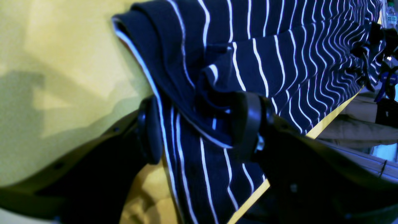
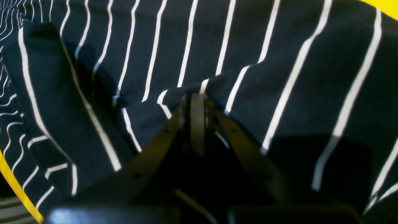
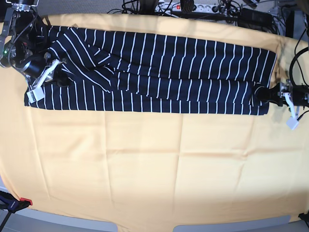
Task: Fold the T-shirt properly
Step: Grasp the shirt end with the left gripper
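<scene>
Fingers [image 1: 248, 124] pinch navy, white-striped T-shirt [image 3: 154, 72], folded long.

A yellow cloth [image 3: 154, 164] covers the table; beyond its far edge lie a power strip [image 3: 186, 7] and tangled black cables [image 3: 140, 6].

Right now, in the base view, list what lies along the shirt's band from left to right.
Right gripper shut on the T-shirt's end → striped T-shirt stretched across the yellow cloth → left gripper at the T-shirt's other end.
</scene>
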